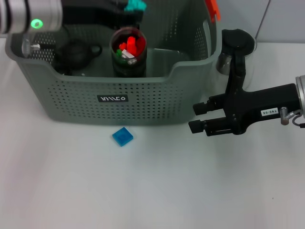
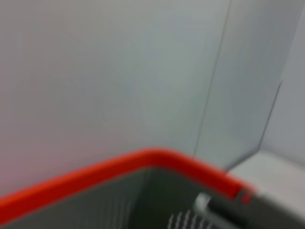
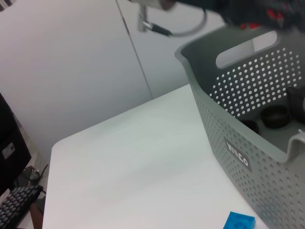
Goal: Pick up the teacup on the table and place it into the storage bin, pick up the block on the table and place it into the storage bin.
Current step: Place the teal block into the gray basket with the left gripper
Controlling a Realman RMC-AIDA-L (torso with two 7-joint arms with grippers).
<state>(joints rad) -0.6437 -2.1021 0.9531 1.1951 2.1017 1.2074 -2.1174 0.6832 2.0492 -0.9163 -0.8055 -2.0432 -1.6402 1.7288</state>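
While the blue block (image 1: pixel 123 136) lies flat on the white table (image 1: pixel 152 191), just in front of the storage bin (image 1: pixel 114 102) at roughly 6 o'clock from its black label (image 1: pixel 112 98), the right gripper (image 1: pixel 196 118) hovers at 3 o'clock of the bin, jaws parted, empty. Left gripper: up over the bin's far side, fingers out of sight, cannot tell. In the bin: dark teapot (image 1: pixel 76 51), cup of red bricks (image 1: pixel 128 47). Teacup not identifiable.

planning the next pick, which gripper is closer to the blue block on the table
Right. The right gripper hovers over the table beside the blue block. The left gripper is up over the storage bin, behind the block.
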